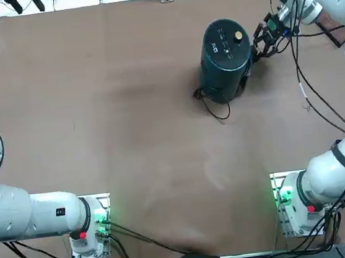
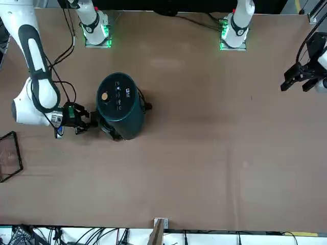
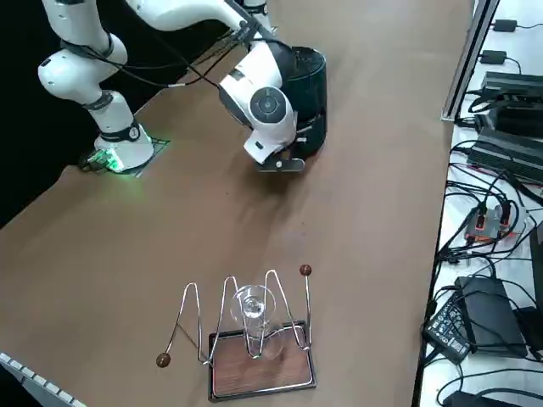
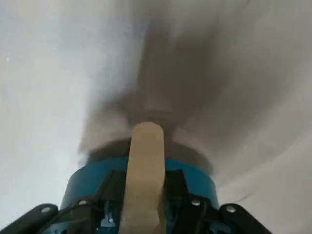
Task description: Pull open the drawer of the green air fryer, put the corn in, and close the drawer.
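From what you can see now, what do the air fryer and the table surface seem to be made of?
The green air fryer looks like smooth plastic, perhaps coated metal: its dark wall shows soft highlights, and the flat top carries printed white markings and a small gold knob. The table seems covered with a matte brown sheet, possibly felt or paper: no glare, faint creases. The right gripper sits against the fryer's side.

Close-up from the wrist. Black parts of the right gripper [image 4: 145,196], dotted with small silver screws, fill the near edge of the scene. Just beyond them sits a rounded teal-blue body with a curved far rim, which looks like part of the green air fryer [image 4: 195,178]. A pale tan upright strip [image 4: 145,161] with a rounded far end crosses its middle; what the strip is cannot be told. Behind lie a soft dark shadow and a blurred pale surface [image 4: 44,87].
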Motion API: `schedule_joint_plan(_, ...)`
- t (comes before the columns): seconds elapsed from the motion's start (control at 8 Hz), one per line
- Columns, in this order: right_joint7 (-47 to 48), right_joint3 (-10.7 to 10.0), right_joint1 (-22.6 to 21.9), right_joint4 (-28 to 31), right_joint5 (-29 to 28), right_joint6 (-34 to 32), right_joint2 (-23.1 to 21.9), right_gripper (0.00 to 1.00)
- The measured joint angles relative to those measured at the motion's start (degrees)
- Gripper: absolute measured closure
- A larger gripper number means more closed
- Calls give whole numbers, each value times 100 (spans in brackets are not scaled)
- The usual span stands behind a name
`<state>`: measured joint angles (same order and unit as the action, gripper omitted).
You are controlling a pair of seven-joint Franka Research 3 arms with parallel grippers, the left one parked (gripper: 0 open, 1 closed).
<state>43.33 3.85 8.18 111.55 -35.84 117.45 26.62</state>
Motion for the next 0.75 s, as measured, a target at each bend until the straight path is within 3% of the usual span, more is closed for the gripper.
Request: schedule_joint_plan(0.75, -265, 6, 0, -13, -50, 21, 75, 55)
